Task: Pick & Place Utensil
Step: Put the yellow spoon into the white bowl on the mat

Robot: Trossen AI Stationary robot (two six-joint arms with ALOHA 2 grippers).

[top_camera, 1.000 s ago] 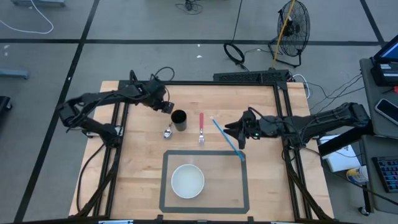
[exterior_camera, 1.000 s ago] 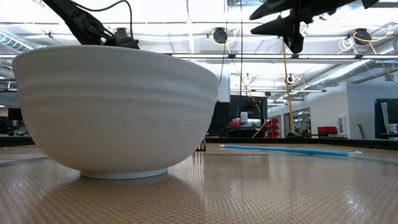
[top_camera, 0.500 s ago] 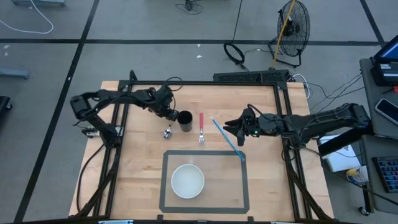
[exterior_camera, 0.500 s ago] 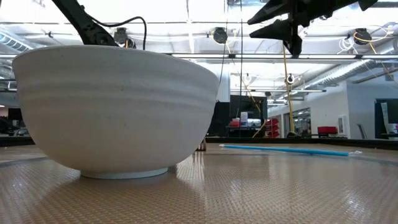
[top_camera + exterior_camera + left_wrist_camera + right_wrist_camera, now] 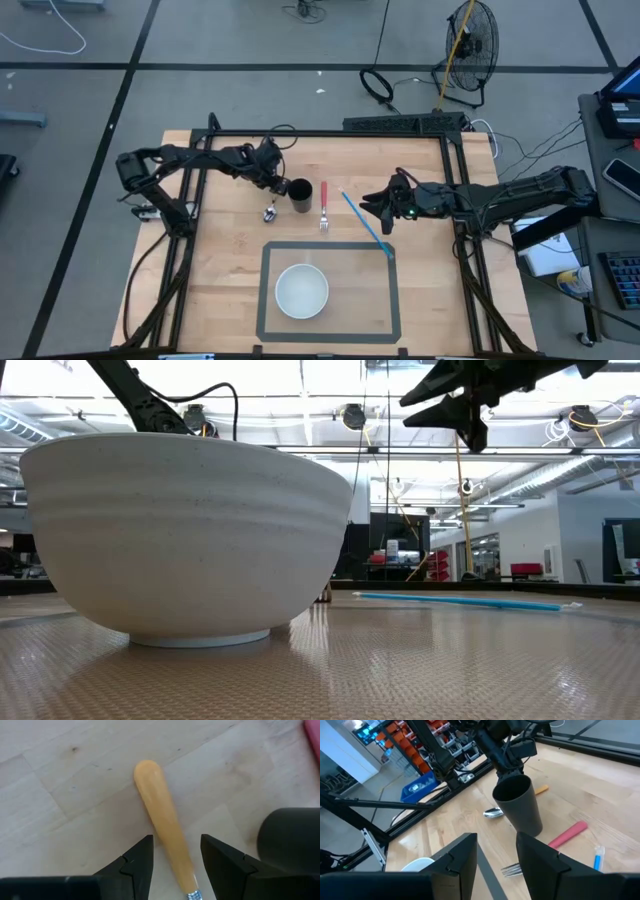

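A spoon with an orange handle (image 5: 160, 805) lies flat on the wooden table, its metal bowl (image 5: 270, 212) toward the near edge. It lies just left of an upright black cup (image 5: 300, 195). My left gripper (image 5: 176, 842) points steeply down over the handle, open. One finger stands on either side of the handle without touching it. My right gripper (image 5: 372, 205) hovers open and empty above the table's right half. It stands to the right of a red-handled fork (image 5: 323, 205) and a blue stick-like utensil (image 5: 365, 225).
A white bowl (image 5: 301, 290) stands inside a grey taped rectangle (image 5: 265, 290) near the front edge and fills the low view. The black cup (image 5: 290, 835) stands close beside my left gripper's finger. Black frame rails (image 5: 455, 190) run along the table's sides.
My left gripper has come down and a little toward the black cup, ending with its fingers astride the spoon's orange handle. Its fingers have kept the same gap. The spoon, fork and bowl have stayed in place; the cup has shifted a little to the right.
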